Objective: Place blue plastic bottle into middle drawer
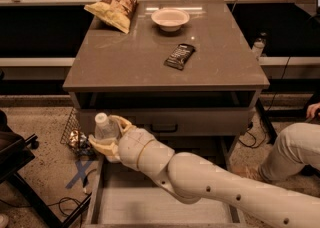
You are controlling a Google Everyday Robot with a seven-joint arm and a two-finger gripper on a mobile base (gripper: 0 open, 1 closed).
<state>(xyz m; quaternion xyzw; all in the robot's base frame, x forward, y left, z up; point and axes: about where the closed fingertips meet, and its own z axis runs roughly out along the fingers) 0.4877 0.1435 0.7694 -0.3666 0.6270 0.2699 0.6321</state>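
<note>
My gripper is shut on the blue plastic bottle, a small clear bottle with a white cap, held upright. It hangs at the front left corner of the cabinet, just above the left wall of the open middle drawer. The drawer is pulled out below the cabinet, with a pale flat floor. My cream arm stretches across the drawer from the lower right and hides much of its floor.
On the cabinet top lie a crinkled chip bag, a white bowl and a dark snack bar. A closed drawer front with a black handle sits above the open one. A person's leg is at right. A black chair stands at left.
</note>
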